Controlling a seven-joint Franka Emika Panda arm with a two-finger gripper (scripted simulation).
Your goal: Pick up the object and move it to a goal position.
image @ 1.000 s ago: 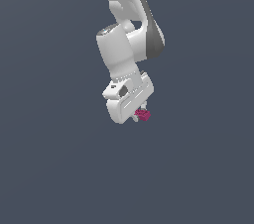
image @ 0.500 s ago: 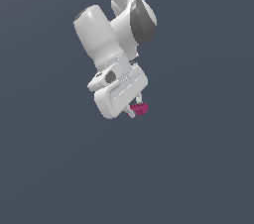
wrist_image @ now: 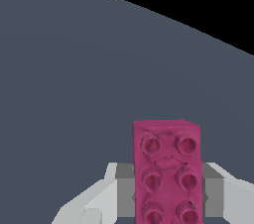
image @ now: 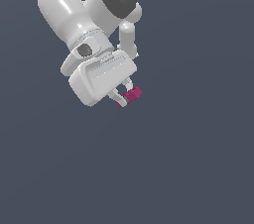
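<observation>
Exterior view shows my claw [image: 125, 96] clamped on the pink brick [image: 133, 94], up in the air. A second ago my arm looked smaller and stood straighter; now it looks big and tipped. I think I am carrying the brick to its goal.

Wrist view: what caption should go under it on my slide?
Pink brick, studded face to the camera, clamped between the gripper fingers above a grey floor.

I see the arm [image: 84, 10] cut off at the exterior view's top edge, and the wrist view crops the brick's [wrist_image: 166, 173] near end.
</observation>
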